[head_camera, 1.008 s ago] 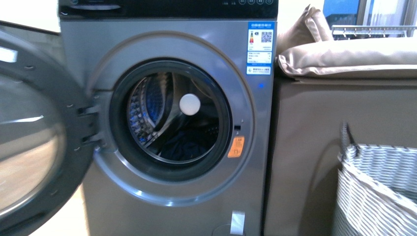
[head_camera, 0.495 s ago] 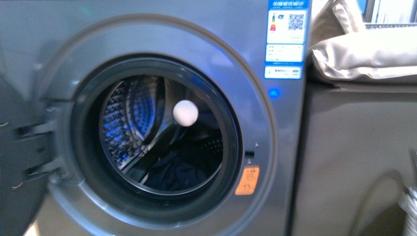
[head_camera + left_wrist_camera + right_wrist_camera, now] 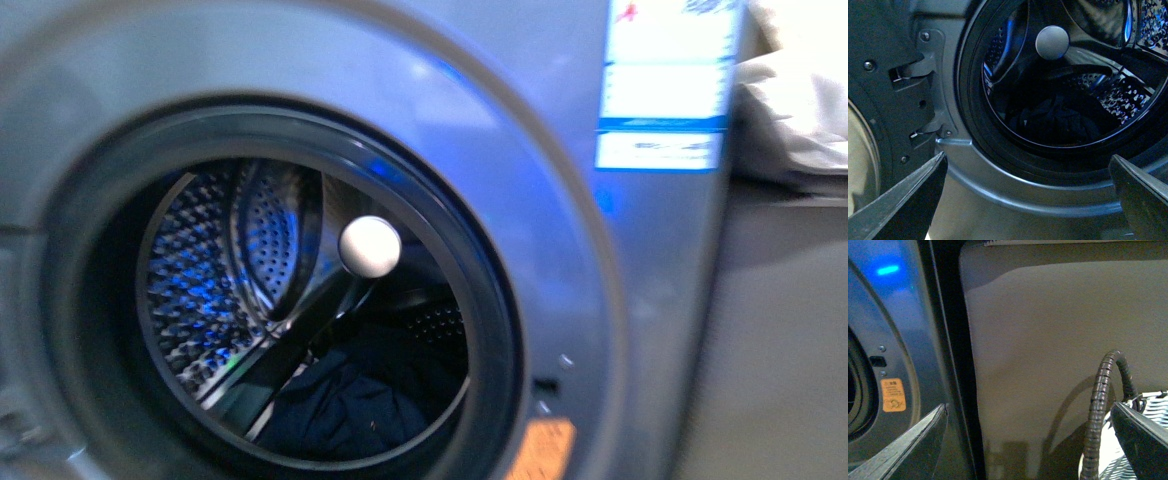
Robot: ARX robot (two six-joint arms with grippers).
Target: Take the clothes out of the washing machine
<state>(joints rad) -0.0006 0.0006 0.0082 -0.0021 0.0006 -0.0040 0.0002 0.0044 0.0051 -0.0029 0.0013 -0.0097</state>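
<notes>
The grey washing machine [image 3: 520, 130] fills the front view, its round door open. The dark navy clothes [image 3: 350, 405] lie in a heap at the bottom of the dimpled steel drum [image 3: 200, 280], below a white round knob [image 3: 369, 246]. In the left wrist view the clothes [image 3: 1058, 120] show inside the drum mouth. My left gripper [image 3: 1028, 192] is open and empty, in front of the rim below the opening. My right gripper [image 3: 1030, 440] is open and empty, facing the gap beside the machine's right edge [image 3: 903, 355]. Neither gripper shows in the front view.
The open door's inner side and hinges [image 3: 903, 85] stand beside the left gripper. A brown upholstered panel [image 3: 1048, 340] adjoins the machine. A woven white basket [image 3: 1143, 407] with a ribbed black handle sits near the right gripper. An orange label [image 3: 893, 395] marks the machine's front.
The front view has moved closer to the machine: the drum mouth now fills the frame, and the door, basket and top panel have left view. The clothes have not moved.
</notes>
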